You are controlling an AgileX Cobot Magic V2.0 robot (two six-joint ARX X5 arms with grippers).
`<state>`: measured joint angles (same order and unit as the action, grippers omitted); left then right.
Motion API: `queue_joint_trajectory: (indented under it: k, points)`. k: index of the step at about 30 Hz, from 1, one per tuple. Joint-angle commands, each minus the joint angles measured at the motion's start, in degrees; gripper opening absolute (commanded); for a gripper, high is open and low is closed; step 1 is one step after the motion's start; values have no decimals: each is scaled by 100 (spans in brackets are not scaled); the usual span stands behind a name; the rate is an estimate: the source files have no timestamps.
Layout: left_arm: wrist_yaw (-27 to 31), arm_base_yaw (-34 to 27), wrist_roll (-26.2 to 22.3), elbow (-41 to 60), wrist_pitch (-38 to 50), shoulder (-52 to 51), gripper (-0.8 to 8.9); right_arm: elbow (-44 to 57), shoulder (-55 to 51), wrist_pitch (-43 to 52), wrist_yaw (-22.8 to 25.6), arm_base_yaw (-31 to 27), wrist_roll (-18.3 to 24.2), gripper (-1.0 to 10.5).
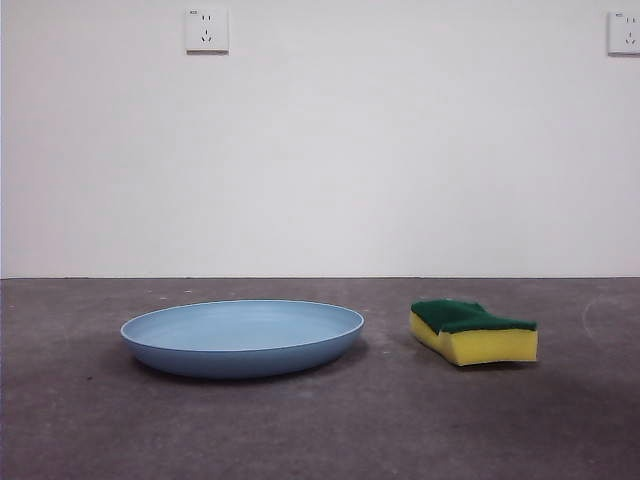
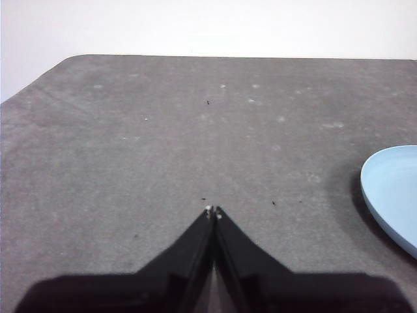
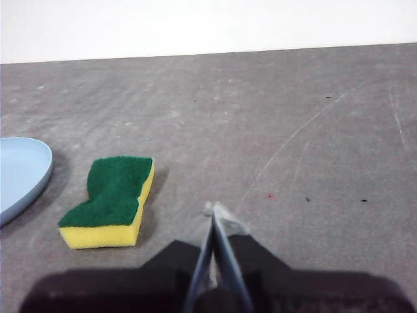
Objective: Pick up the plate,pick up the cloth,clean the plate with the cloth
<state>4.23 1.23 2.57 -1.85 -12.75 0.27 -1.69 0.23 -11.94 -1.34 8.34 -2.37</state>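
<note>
The light-blue plate (image 1: pixel 242 336) lies flat on the dark grey table, left of centre in the front view. The cloth, a yellow sponge with a dark green scouring top (image 1: pixel 472 331), lies to its right, apart from it. My left gripper (image 2: pixel 213 211) is shut and empty, above bare table with the plate's edge (image 2: pixel 393 195) off to one side. My right gripper (image 3: pixel 214 210) is shut and empty, near the sponge (image 3: pixel 112 200) but not touching it; the plate's rim (image 3: pixel 23 173) shows to the left of the sponge. Neither gripper shows in the front view.
The grey table (image 1: pixel 320 430) ends at a white wall with two sockets (image 1: pixel 206 30) (image 1: pixel 624 32). The table's rounded far corner shows in the left wrist view (image 2: pixel 71 62).
</note>
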Motion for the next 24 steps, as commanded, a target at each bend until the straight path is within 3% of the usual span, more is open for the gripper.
queue_joint_trajectory:
  k: [1,8,15,24]
  points:
    - [0,-22,-70,77,26,-17,-3,74,-17,20,-4,-2,-79,1]
    - [-2,-22,-37,77,157,-15,-3,74,-17,20,-17,-2,-103,1]
    - [-13,-22,236,77,214,-15,-8,61,-11,20,20,-2,-446,-10]
    - [-584,-22,758,-313,-37,354,-8,-573,767,13,168,-2,-964,-12]
